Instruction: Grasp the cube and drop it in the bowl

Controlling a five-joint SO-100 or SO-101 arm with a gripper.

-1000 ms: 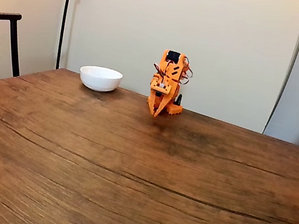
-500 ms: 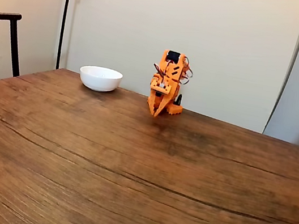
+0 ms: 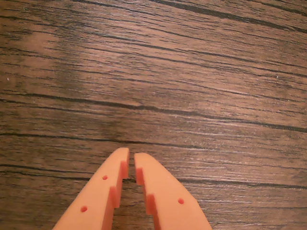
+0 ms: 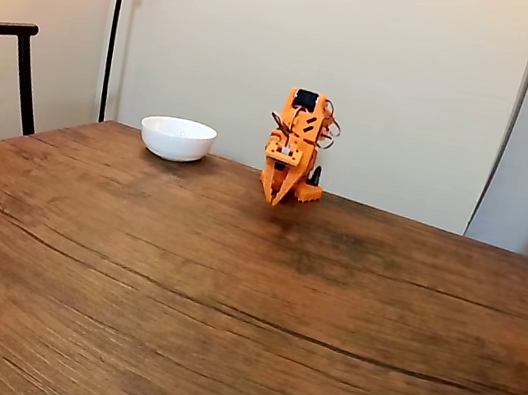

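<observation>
My orange gripper [image 3: 131, 157] enters the wrist view from the bottom edge, its two fingers nearly touching with nothing between them, pointing down at bare wood. In the fixed view the folded orange arm stands at the table's far edge with the gripper [image 4: 277, 200] hanging just above the tabletop. The white bowl [image 4: 177, 138] sits on the table to the left of the arm, about a bowl's width away. The blue cube is out of view.
The dark wooden table [image 4: 226, 303] stretches wide toward the camera in the fixed view. A black chair back [image 4: 1, 72] stands at the left edge, and a thin black lamp pole [image 4: 117, 21] rises behind the bowl.
</observation>
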